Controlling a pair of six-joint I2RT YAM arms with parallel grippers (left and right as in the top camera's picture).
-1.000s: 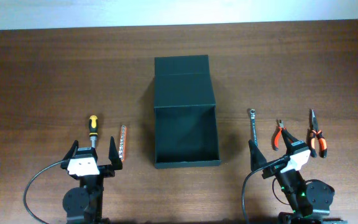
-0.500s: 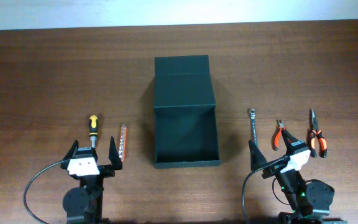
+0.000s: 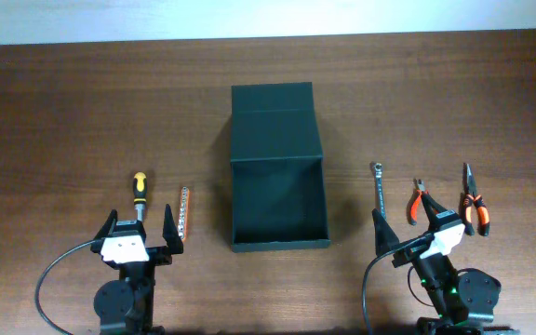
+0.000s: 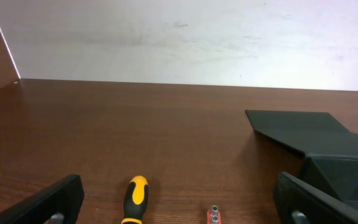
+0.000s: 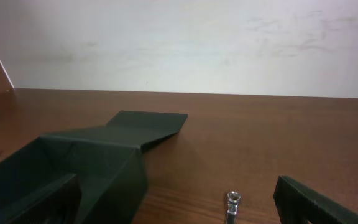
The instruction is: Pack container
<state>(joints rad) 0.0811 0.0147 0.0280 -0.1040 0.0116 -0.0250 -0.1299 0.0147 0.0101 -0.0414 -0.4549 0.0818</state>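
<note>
The container point(image 3: 279, 245), a dark green-black box, lies open in the middle of the table with its flap lid point(image 3: 274, 121) folded back; nothing shows inside. My left gripper point(image 3: 139, 226) stands open at the front left, just short of a yellow-and-black screwdriver point(image 3: 139, 190) and an orange bit holder point(image 3: 183, 213). In the left wrist view the screwdriver point(image 4: 135, 196) lies between the spread fingers point(image 4: 50, 201), untouched. My right gripper point(image 3: 408, 223) is open at the front right, in front of a silver wrench point(image 3: 379, 186). The wrench's head point(image 5: 232, 200) sits between its jaws, with the container point(image 5: 92, 155) to the left.
Small orange-handled pliers point(image 3: 418, 200) and longer orange-and-black needle-nose pliers point(image 3: 474, 201) lie right of the wrench. A pale wall point(image 4: 179, 37) runs along the table's far edge. Cables loop from both arm bases at the front edge.
</note>
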